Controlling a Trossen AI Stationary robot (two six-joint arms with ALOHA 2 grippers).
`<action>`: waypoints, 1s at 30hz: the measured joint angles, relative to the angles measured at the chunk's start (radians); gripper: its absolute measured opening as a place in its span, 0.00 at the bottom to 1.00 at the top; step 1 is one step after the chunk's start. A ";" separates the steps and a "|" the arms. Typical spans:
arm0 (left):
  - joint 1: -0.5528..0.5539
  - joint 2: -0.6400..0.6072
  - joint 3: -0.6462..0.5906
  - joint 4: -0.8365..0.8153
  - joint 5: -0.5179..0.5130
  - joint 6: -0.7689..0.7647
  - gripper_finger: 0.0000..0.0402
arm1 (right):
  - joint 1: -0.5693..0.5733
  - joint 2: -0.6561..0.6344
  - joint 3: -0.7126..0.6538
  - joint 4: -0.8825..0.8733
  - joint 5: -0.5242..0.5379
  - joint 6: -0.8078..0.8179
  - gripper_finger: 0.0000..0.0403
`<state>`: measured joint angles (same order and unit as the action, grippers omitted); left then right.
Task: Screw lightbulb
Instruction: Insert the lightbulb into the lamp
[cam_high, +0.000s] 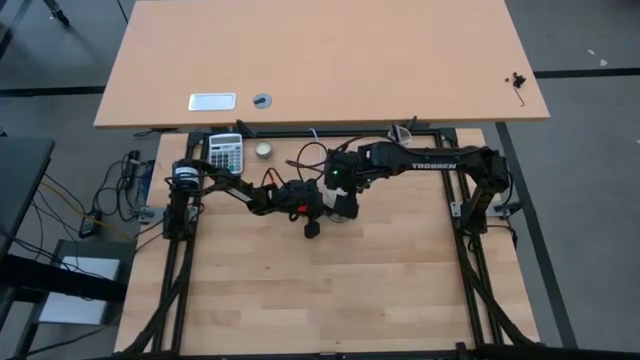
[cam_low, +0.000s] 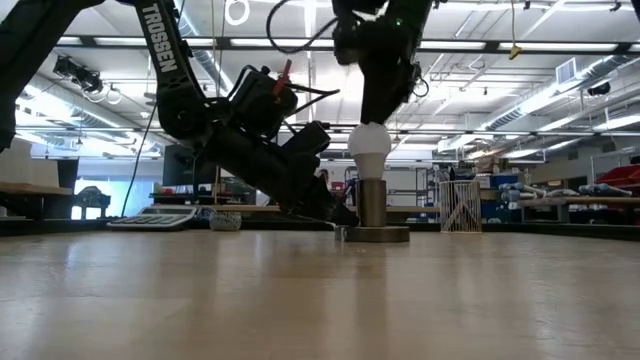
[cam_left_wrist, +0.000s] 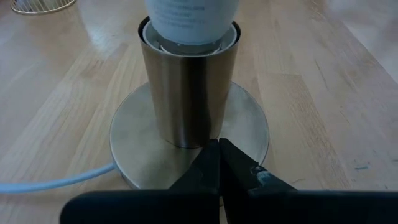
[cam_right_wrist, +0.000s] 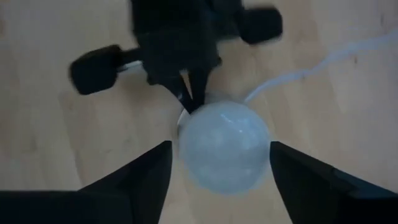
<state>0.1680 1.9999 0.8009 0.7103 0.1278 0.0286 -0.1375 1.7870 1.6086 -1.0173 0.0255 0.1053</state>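
Observation:
The white lightbulb stands upright with its screw end in the steel socket tube, which rises from a round base plate near the table's middle. My right gripper hangs over the bulb, pointing steeply down. It is open, with one finger close on either side of the globe; I cannot tell whether either finger touches it. My left gripper is shut and slants down from the table's left, with its tips at the foot of the socket. My left gripper presses its shut fingertips down on the top of the socket's round base plate, just in front of the upright tube. The fingers come slanting down from the table's left. The plate lies flat on the table.
A thin white cord runs off from the base plate. A calculator and a small round tin lie at the far left. A wire basket stands at the far edge, and a large tabletop lies beyond it.

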 joint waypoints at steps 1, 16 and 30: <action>0.000 0.000 0.000 -0.001 0.000 0.000 0.01 | -0.001 0.000 0.014 -0.001 0.000 -0.047 0.70; 0.000 0.000 0.000 -0.005 -0.001 -0.002 0.01 | -0.034 -0.003 -0.032 0.046 -0.073 -0.635 0.74; 0.000 -0.001 0.000 -0.013 -0.002 -0.002 0.01 | -0.029 -0.013 -0.095 0.096 -0.012 -0.054 0.55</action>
<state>0.1680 1.9991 0.8009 0.6970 0.1261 0.0266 -0.1661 1.7739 1.5139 -0.9215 0.0131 0.0514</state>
